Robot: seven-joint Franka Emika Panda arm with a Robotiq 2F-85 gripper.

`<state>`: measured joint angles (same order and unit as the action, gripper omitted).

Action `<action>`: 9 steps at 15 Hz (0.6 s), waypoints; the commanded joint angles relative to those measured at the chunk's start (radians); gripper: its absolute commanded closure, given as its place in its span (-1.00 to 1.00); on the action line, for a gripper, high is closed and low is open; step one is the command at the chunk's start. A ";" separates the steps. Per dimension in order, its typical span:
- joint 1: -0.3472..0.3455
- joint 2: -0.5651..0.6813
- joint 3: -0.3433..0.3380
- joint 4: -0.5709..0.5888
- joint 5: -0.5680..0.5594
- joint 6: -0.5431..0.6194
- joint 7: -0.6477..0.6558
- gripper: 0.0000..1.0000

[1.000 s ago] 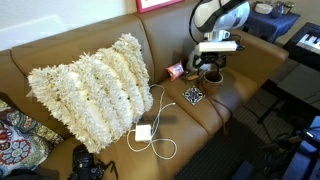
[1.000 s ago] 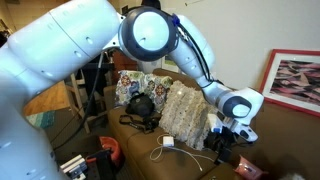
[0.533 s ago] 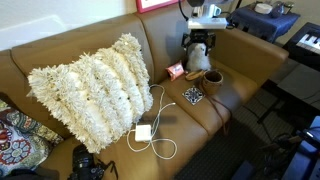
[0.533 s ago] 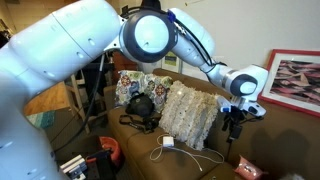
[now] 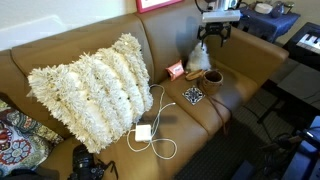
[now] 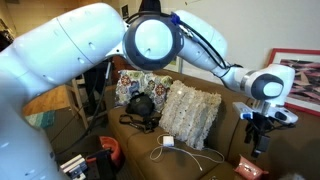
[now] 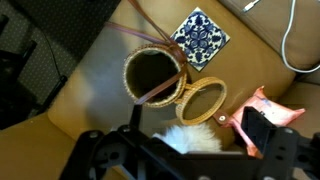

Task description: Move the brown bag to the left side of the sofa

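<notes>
The gripper hangs above the right end of the sofa, fingers spread apart and holding nothing. Below it the brown bag sits on the right seat cushion, near its front edge, just beside the white fluffy toy. To the left, the shaggy pillow fills most of the seat, and a white cable crosses the bare strip between.

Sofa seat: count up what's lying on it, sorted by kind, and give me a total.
pillows: 2, the shaggy cream pillow and the patterned pillow
brown bag: 1
woven ring: 1
patterned square: 1
white fluffy toy: 1
pink packet: 1
charger with cable: 1
camera: 1
black item beside the camera: 1
Total: 10
</notes>
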<state>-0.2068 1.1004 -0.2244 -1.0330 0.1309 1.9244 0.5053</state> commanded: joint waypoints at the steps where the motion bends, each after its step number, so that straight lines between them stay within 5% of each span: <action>1: -0.047 0.033 -0.023 0.042 -0.005 -0.017 0.003 -1.00; 9: -0.081 0.022 -0.020 -0.030 0.009 0.021 -0.004 -1.00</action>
<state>-0.2820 1.1175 -0.2518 -1.0356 0.1298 1.9258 0.5053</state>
